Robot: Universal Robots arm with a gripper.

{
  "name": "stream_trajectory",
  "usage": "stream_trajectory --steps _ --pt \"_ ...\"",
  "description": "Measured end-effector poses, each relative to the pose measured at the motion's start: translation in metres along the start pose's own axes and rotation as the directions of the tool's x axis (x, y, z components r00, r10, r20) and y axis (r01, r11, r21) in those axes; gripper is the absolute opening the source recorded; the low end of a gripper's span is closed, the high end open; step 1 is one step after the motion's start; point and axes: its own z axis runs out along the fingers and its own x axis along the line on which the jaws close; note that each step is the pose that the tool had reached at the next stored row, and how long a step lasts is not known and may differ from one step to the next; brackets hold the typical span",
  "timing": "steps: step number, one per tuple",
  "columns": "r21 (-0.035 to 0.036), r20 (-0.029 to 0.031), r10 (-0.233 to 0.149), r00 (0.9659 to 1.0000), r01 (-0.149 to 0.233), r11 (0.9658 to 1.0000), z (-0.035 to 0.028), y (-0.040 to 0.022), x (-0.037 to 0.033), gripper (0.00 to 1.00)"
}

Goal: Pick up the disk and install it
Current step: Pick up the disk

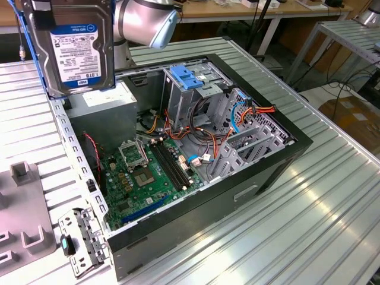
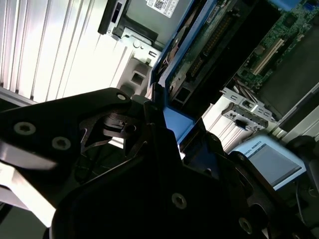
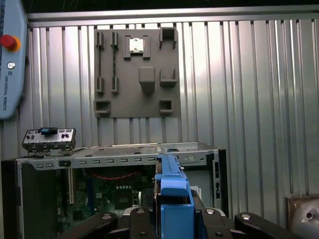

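Dark metal disk [image 1: 74, 47] with a white-and-blue barcoded label and blue rails; black computer case [image 1: 279, 169]; green motherboard [image 1: 148, 172] dotted with black chips; bright blue bracket [image 1: 189, 77] on a grey cage [image 1: 178, 105]; orange, red and blue cables [image 1: 258, 110]; silver ribbed table [image 1: 320, 225]; matte grey fixture plate [image 3: 137, 74] in the first wrist view.

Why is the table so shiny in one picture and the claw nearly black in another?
Exterior view: light glares in streaks off the ribbed silver metal table, the dark metal disk with white-and-blue label evenly lit; second wrist view: table washed out white, the black gripper in shadow; first wrist view: even light, the open black computer case dim inside.
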Motion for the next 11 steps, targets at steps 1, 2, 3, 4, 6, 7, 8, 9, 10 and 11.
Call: stream_trajectory --steps 1,2,3,4,6,7,8,9,10,11 --pt "-0.0003 -0.0001 0.000 1.0000 0.000 1.0000 -0.0001 -0.0028 -0.0002 0.37" --pt "-0.0004 -0.0001 0.000 1.0000 0.000 1.0000 0.0000 -0.0052 -0.0002 0.37" --pt "-0.0005 -0.0001 0.000 1.0000 0.000 1.0000 0.0001 -0.0065 0.0014 0.37" --pt "-0.0005 -0.0002 0.000 1.0000 0.000 1.0000 0.0003 -0.0071 0.0025 0.37" --pt "-0.0005 -0.0001 0.000 1.0000 0.000 1.0000 0.0007 -0.0080 0.0065 0.37" --pt "-0.0005 -0.0001 0.000 1.0000 0.000 1.0000 0.0008 -0.0083 0.0085 0.37" --pt "-0.0005 -0.0001 0.000 1.0000 0.000 1.0000 0.0012 -0.0090 0.0128 0.37" --pt "-0.0006 -0.0002 0.000 1.0000 0.000 1.0000 0.0014 -0.0098 0.0158 0.37" --pt "-0.0006 -0.0001 0.000 1.0000 0.000 1.0000 0.0015 -0.0106 0.0175 0.37" --pt "-0.0004 -0.0001 0.000 1.0000 0.000 1.0000 0.0019 -0.0130 0.0199 0.37"
